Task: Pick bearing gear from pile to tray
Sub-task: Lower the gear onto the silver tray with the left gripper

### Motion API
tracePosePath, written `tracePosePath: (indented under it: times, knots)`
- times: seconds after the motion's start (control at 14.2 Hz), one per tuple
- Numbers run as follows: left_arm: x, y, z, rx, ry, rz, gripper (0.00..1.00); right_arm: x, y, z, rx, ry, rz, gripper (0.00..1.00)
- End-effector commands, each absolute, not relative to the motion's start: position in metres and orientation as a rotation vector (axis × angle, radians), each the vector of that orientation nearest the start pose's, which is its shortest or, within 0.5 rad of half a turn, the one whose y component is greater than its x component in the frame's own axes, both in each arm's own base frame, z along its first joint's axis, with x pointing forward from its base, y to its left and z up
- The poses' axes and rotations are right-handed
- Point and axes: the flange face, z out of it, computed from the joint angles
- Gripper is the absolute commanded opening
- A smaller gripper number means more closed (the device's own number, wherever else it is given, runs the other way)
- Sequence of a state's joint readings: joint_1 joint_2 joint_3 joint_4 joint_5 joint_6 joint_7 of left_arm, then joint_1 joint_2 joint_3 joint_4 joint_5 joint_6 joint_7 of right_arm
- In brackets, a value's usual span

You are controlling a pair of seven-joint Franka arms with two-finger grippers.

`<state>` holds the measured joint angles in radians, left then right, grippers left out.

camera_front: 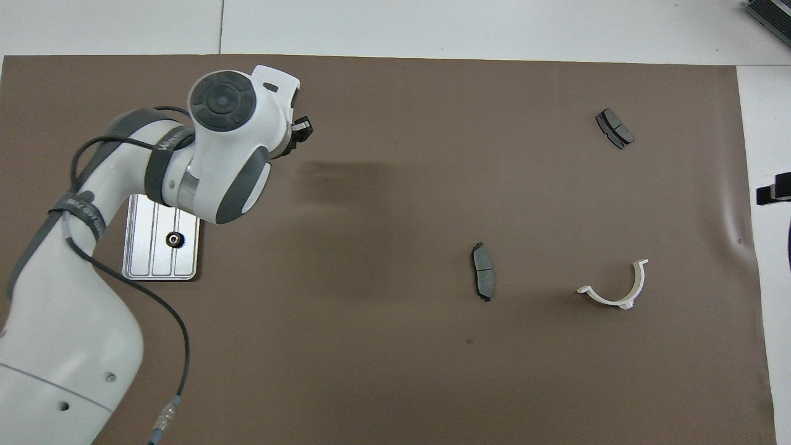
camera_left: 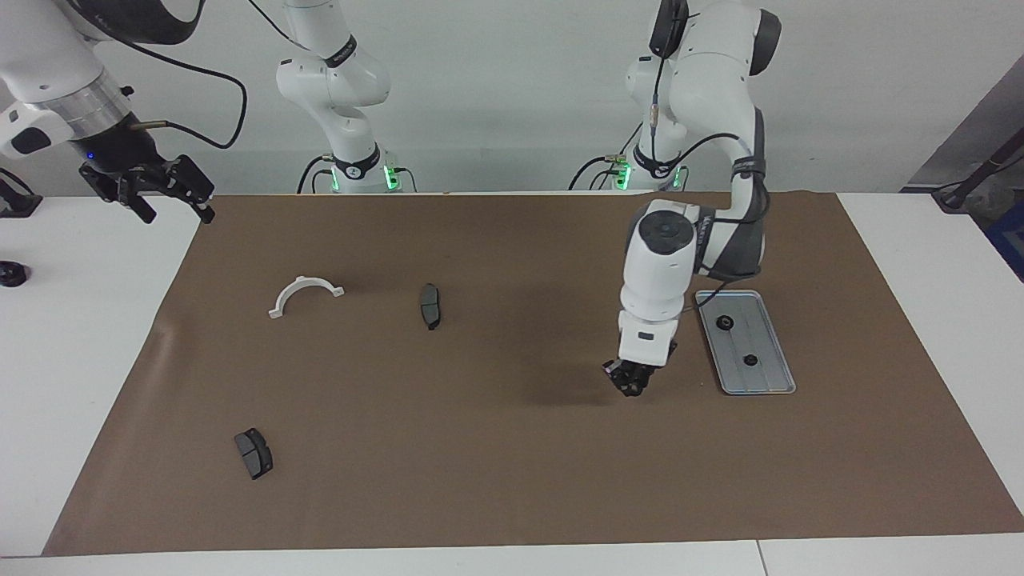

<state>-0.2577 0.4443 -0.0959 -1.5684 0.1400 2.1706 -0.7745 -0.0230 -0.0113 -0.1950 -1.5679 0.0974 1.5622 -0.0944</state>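
The left arm's own wrist hides most of the left tool (camera_left: 632, 384). Its tips are pinched narrow on a small dark lump, apparently a black gear (camera_left: 633, 390), too small to make out clearly. The tool hangs over the brown mat (camera_left: 496, 480), just beside the metal tray (camera_left: 770, 378).

From overhead, the left arm covers the tray's farther end and only one gear (camera_front: 175, 240) shows there. The facing view shows two gears in the tray, one nearer the robots (camera_left: 725, 323) and one farther (camera_left: 750, 360).

The right tool (camera_left: 174, 210) is spread wide and empty, raised over the mat's corner at the right arm's end of the surface. Overhead, the picture's edge cuts it off.

A white half-ring (camera_left: 304, 292) lies on the mat toward that end, with a dark brake pad (camera_left: 430, 306) beside it. A second pad (camera_left: 254, 453) lies well farther from the robots.
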Motion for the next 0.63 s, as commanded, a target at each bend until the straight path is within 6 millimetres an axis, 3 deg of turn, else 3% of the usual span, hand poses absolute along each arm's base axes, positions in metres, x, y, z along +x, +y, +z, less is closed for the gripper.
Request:
tracePosePath:
  times: [0.0, 0.35, 0.49, 0.56]
  knots:
    - [0.63, -0.155, 0.43, -3.152, -0.429, -0.175, 0.0, 0.531, -0.107, 0.637, -3.055, 0.165, 0.002, 1.0]
    - [0.599, -0.025, 0.406, -3.172, -0.173, -0.065, 0.04, 0.527, -0.096, 0.631, -3.154, 0.11, 0.053, 1.0]
    - [0.583, 0.014, 0.391, -3.184, -0.074, -0.058, 0.05, 0.53, -0.074, 0.627, -3.168, 0.039, 0.087, 1.0]
    - [0.573, 0.023, 0.382, -3.181, -0.048, -0.064, 0.05, 0.529, -0.062, 0.625, -3.188, 0.002, 0.129, 1.0]
